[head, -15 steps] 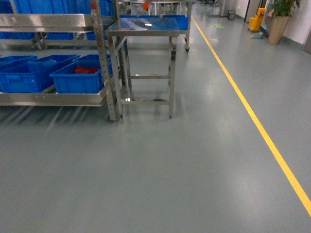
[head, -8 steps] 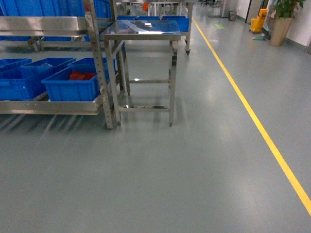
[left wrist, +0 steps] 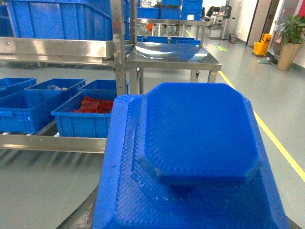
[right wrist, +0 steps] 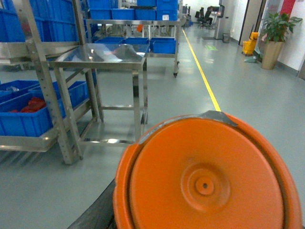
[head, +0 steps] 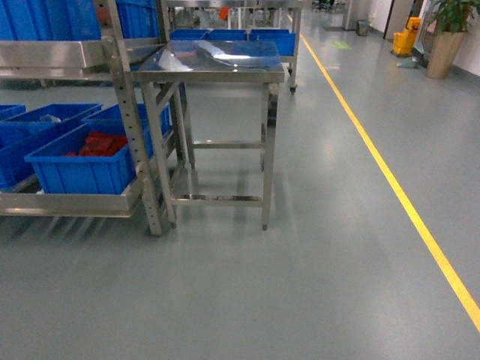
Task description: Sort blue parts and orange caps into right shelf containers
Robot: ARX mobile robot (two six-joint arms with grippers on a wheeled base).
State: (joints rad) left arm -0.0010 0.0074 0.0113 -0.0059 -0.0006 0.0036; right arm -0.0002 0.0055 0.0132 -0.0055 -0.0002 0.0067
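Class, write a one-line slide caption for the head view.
Steel table beside shelf rack holding blue containers.

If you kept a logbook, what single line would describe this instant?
left wrist: blue part fills view | right wrist: orange cap fills view | ahead: steel table, blue crate holding red items

I am finding no text, label, brand, number or sign that I can read in any of the three views. The crates (head: 71,169) on the rack are showing plain blue walls. The steel table (head: 210,64) is showing only glare on its top. The blue part (left wrist: 195,138) filling the left wrist view and the orange cap (right wrist: 205,181) filling the right wrist view are both bare of markings. A green mark (head: 342,44) is lying on the floor far down the aisle, too small for me to make out. The yellow bucket (head: 409,37) to the right of it is showing nothing legible.
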